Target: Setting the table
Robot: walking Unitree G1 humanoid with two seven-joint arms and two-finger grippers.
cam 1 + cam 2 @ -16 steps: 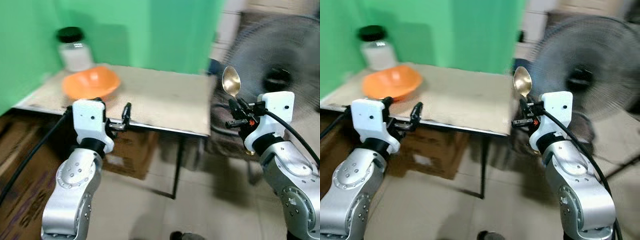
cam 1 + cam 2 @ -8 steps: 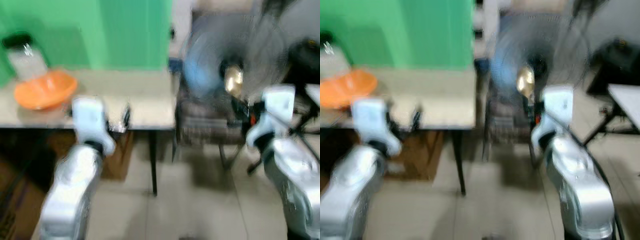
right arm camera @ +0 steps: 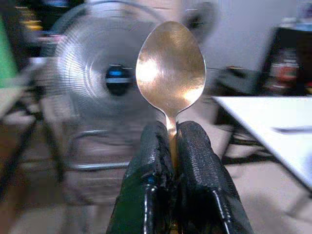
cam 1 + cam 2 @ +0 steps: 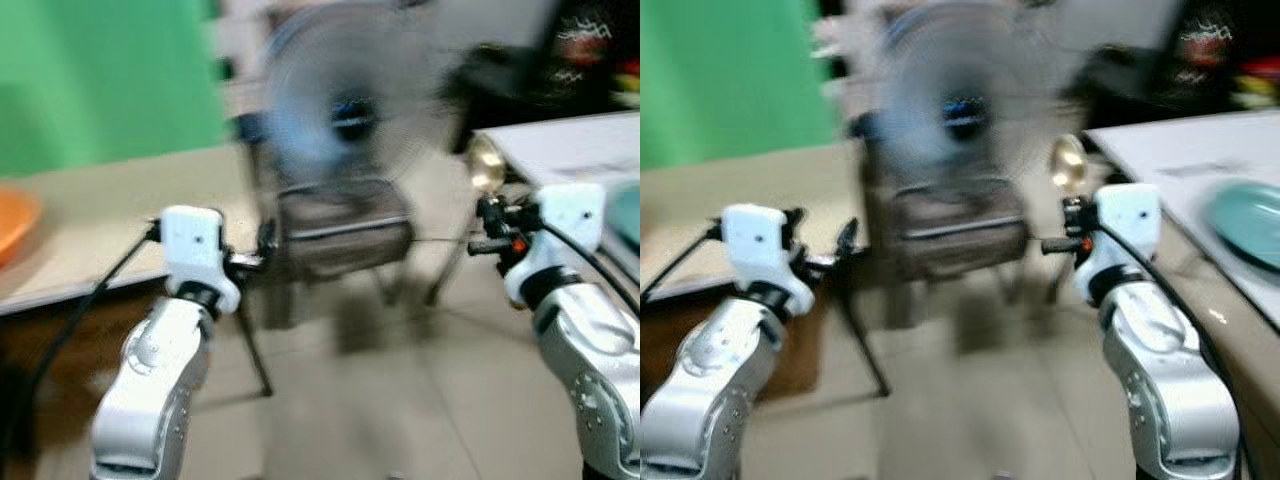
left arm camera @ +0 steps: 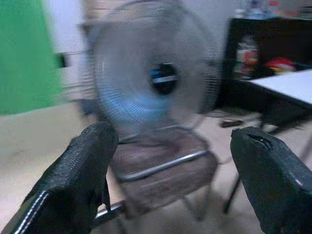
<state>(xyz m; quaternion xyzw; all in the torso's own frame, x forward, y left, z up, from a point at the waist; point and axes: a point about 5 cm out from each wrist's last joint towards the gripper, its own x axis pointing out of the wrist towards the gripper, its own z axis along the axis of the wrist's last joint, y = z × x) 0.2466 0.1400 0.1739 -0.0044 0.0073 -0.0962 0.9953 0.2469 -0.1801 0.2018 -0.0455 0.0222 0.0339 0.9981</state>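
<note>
Turned rightward; right pincer [image 3: 171, 146] grips spoon [image 3: 170, 68].

A gold-toned metal spoon [image 3: 170, 68] stood upright, bowl uppermost and its shiny hollow face toward the wrist camera, its thin neck pinched between two black fingers [image 3: 192, 151]. Off to the robot's right a teal plate [image 4: 1248, 222] lay flat on a pale table [image 4: 1160, 150], blurred, well apart from the spoon.
</note>
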